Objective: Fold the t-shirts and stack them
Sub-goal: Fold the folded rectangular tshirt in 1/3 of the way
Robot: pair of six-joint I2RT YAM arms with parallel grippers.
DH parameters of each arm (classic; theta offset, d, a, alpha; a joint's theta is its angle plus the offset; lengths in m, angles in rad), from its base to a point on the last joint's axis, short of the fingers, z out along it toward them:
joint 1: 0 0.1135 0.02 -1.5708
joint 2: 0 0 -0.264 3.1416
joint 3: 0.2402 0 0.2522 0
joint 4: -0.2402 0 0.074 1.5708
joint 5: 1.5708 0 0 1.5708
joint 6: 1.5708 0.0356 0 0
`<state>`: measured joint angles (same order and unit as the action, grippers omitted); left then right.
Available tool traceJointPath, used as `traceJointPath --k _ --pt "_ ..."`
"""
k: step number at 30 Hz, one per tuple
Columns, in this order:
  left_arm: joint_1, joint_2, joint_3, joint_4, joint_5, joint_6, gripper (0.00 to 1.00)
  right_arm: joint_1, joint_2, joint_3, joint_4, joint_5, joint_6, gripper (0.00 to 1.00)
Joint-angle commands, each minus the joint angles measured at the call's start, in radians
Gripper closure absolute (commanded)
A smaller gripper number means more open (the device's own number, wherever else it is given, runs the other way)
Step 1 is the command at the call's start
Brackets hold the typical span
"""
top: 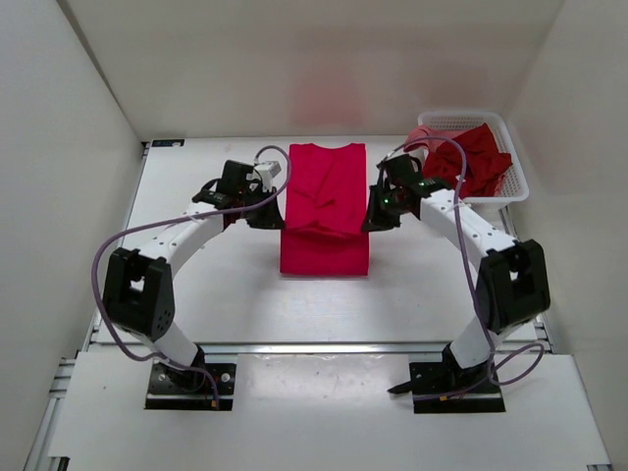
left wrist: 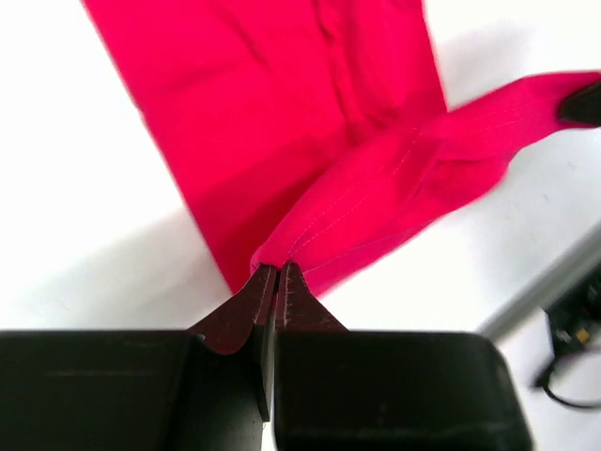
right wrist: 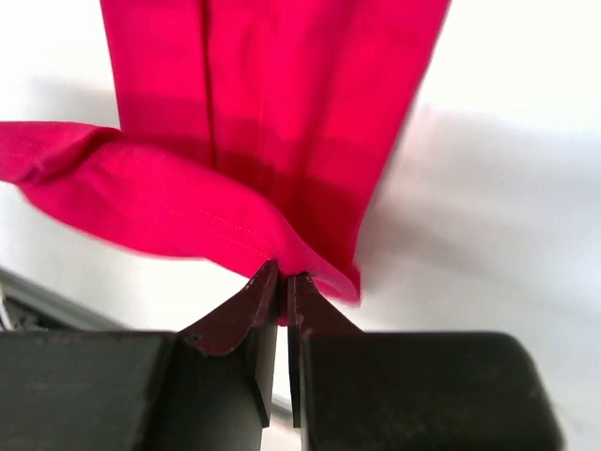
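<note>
A bright pinkish-red t-shirt (top: 325, 186) lies as a long strip in the middle of the table, collar end toward the back. My left gripper (top: 276, 218) is shut on the shirt's left edge, and my right gripper (top: 374, 220) is shut on its right edge. In the left wrist view the gripper (left wrist: 277, 269) pinches a stitched hem of the t-shirt (left wrist: 282, 113), lifted off the table. The right wrist view shows the gripper (right wrist: 285, 275) closed on a raised fold of the same t-shirt (right wrist: 282, 94). A dark crimson t-shirt (top: 481, 157) and a salmon pink one (top: 422, 135) lie bunched in the basket.
The white mesh basket (top: 520, 175) stands at the back right corner, close behind my right arm. White walls enclose the table at the left, back and right. A metal rail (top: 314, 345) runs along the near edge by the arm bases.
</note>
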<state>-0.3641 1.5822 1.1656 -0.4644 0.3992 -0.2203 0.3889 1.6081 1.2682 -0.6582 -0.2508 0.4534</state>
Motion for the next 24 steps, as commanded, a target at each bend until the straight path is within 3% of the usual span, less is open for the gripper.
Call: traceJointPath --k 1,17,18,21,23,24 --pt "0.011 0.041 0.055 -0.002 -0.039 0.061 1.0 -0.004 0.077 0.088 -0.015 -0.018 -0.088 1.0" --pt "0.005 0.203 0.161 0.052 -0.079 0.087 1.0 -0.045 0.262 0.209 0.011 -0.024 -0.116 1.0" --pt "0.005 0.219 0.167 0.055 -0.07 0.09 1.0 -0.042 0.265 0.214 0.008 -0.019 -0.119 0.99" --pt "-0.001 0.249 0.18 0.053 -0.071 0.11 0.99 -0.061 0.309 0.229 0.0 -0.007 -0.117 0.82" --pt "-0.009 0.265 0.192 0.056 -0.106 0.119 0.96 -0.081 0.32 0.256 0.003 -0.018 -0.098 0.73" --pt "-0.006 0.269 0.198 0.055 -0.123 0.125 0.9 -0.088 0.32 0.267 0.005 -0.012 -0.093 0.69"
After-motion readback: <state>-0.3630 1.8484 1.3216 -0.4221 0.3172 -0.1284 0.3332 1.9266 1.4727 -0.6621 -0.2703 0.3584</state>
